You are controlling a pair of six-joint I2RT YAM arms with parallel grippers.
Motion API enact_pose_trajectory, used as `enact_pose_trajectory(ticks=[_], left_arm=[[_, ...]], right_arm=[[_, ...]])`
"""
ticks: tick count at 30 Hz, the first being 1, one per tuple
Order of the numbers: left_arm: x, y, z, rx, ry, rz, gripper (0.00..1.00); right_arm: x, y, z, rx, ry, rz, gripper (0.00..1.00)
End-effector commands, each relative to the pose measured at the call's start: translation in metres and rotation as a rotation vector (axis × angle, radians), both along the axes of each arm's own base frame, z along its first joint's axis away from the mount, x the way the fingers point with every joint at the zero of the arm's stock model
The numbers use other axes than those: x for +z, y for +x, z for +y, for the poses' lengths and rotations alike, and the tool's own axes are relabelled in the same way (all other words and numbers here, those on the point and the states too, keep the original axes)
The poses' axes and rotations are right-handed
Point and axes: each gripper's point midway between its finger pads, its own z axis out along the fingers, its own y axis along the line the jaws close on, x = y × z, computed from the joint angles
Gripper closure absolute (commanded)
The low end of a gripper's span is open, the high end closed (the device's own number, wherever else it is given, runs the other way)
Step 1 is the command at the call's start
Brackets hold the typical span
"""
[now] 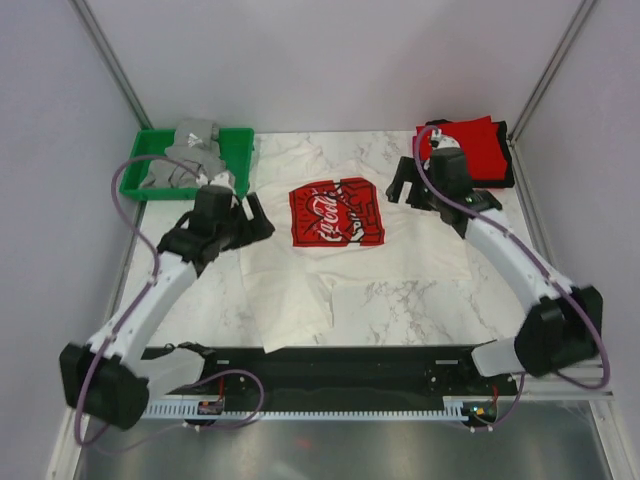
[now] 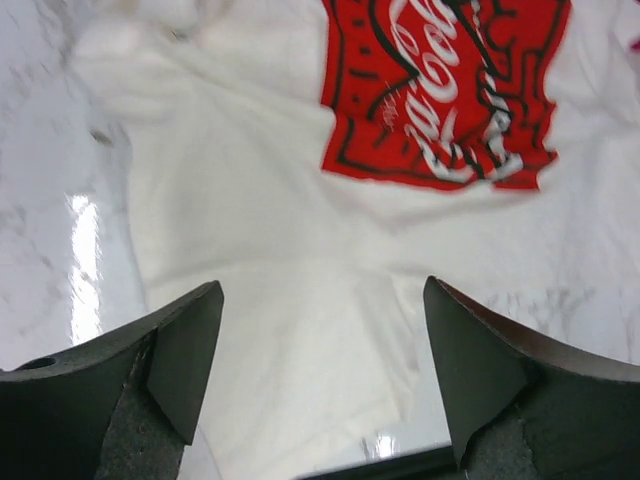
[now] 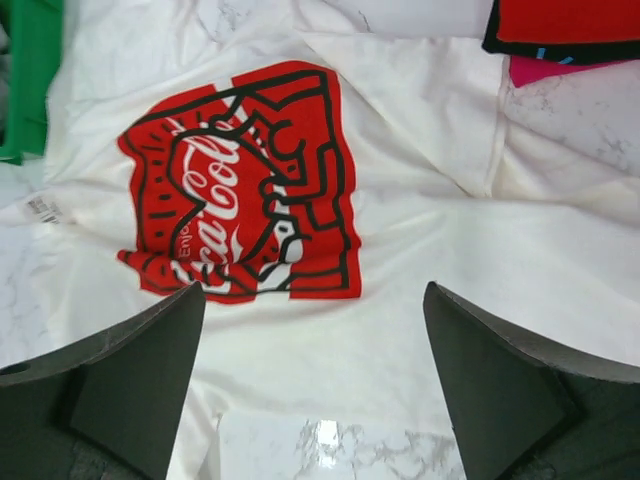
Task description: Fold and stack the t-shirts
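A white t-shirt (image 1: 400, 240) lies spread out flat on the marble table, its red Coca-Cola print (image 1: 337, 213) facing up. My left gripper (image 1: 258, 217) hovers open over the shirt's left side. My right gripper (image 1: 403, 188) hovers open over its right side, near the print. The left wrist view shows white cloth (image 2: 250, 250) under the open left gripper (image 2: 322, 290), with the print (image 2: 440, 90) ahead. In the right wrist view the open gripper (image 3: 314, 292) frames the shirt (image 3: 420, 250) and its print (image 3: 240, 180). A folded red shirt (image 1: 473, 145) tops a black one at the back right.
A green tray (image 1: 238, 140) at the back left holds crumpled grey shirts (image 1: 195, 150). The folded stack (image 3: 565, 25) shows red over black with pink (image 3: 540, 70) beneath. Bare marble (image 1: 400, 300) lies in front of the shirt. Walls close in on both sides.
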Motion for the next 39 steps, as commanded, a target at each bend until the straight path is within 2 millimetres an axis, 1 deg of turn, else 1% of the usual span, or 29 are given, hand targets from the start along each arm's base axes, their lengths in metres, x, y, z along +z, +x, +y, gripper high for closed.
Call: enact_pose_trajectory(ticks=[1,2,3,4,5,6,7,8,9,10,11,12,13,14,16,17,20,23,29,32,35,36,37,39], left_arm=[[-0.039,-0.070,-0.004,0.029,0.003,0.152,0.13],[-0.047,-0.090,-0.012,0.017,-0.027,0.172,0.13],[-0.053,-0.099,-0.014,0.013,-0.037,0.189,0.14],[-0.058,-0.107,-0.017,0.010,-0.047,0.201,0.14],[-0.074,-0.122,-0.021,0.009,-0.056,0.248,0.14],[-0.080,-0.130,-0.023,0.002,-0.058,0.269,0.14],[-0.087,-0.137,-0.024,0.006,-0.048,0.293,0.14],[-0.103,-0.152,-0.027,0.009,-0.041,0.345,0.14],[-0.112,-0.159,-0.026,0.017,-0.023,0.372,0.13],[-0.120,-0.166,-0.026,0.022,-0.013,0.391,0.13],[-0.133,-0.179,-0.025,0.035,-0.002,0.427,0.13],[-0.139,-0.183,-0.024,0.047,0.001,0.439,0.13],[-0.144,-0.188,-0.023,0.055,0.002,0.453,0.13],[-0.150,-0.195,-0.022,0.061,0.003,0.474,0.13],[-0.152,-0.201,-0.023,0.053,-0.008,0.483,0.14],[-0.156,-0.207,-0.022,0.049,-0.004,0.495,0.15],[-0.162,-0.217,-0.022,0.049,-0.015,0.510,0.16],[-0.162,-0.216,-0.023,0.070,-0.024,0.493,0.17],[-0.160,-0.209,-0.029,0.058,-0.018,0.475,0.25],[-0.161,-0.201,-0.034,0.044,-0.016,0.452,0.36],[-0.160,-0.197,-0.039,0.023,-0.015,0.440,0.44],[-0.160,-0.196,-0.040,0.019,-0.017,0.435,0.51],[-0.160,-0.193,-0.042,0.013,-0.020,0.421,0.57],[-0.159,-0.189,-0.042,0.011,-0.020,0.397,0.79]], right_arm=[[0.017,-0.049,-0.018,-0.060,0.052,-0.057,0.02],[0.016,-0.059,-0.023,-0.103,0.073,-0.064,0.02],[-0.004,-0.075,-0.030,-0.128,0.073,-0.033,0.02],[0.008,-0.087,-0.036,-0.148,0.100,-0.079,0.02],[0.002,-0.097,-0.039,-0.157,0.104,-0.062,0.02],[-0.010,-0.107,-0.041,-0.177,0.116,-0.031,0.02],[-0.009,-0.116,-0.042,-0.181,0.129,-0.030,0.02],[-0.018,-0.126,-0.044,-0.187,0.125,0.013,0.02],[-0.027,-0.134,-0.044,-0.187,0.131,0.044,0.02],[-0.027,-0.139,-0.046,-0.193,0.136,0.040,0.02],[-0.030,-0.146,-0.050,-0.204,0.126,0.053,0.02],[-0.035,-0.149,-0.054,-0.215,0.115,0.054,0.02],[-0.031,-0.153,-0.056,-0.221,0.120,0.037,0.02],[-0.033,-0.156,-0.057,-0.224,0.118,0.042,0.02],[-0.034,-0.159,-0.057,-0.222,0.122,0.047,0.02],[-0.037,-0.161,-0.058,-0.225,0.117,0.057,0.02],[-0.043,-0.160,-0.061,-0.248,0.107,0.076,0.02],[-0.049,-0.156,-0.063,-0.267,0.096,0.080,0.02],[-0.054,-0.148,-0.074,-0.309,0.037,0.078,0.02],[-0.060,-0.145,-0.079,-0.336,0.036,0.091,0.02],[-0.063,-0.142,-0.083,-0.361,0.054,0.096,0.02],[-0.067,-0.143,-0.086,-0.376,0.058,0.103,0.02],[-0.068,-0.141,-0.090,-0.388,0.073,0.104,0.02],[-0.077,-0.143,-0.094,-0.398,0.092,0.125,0.02]])
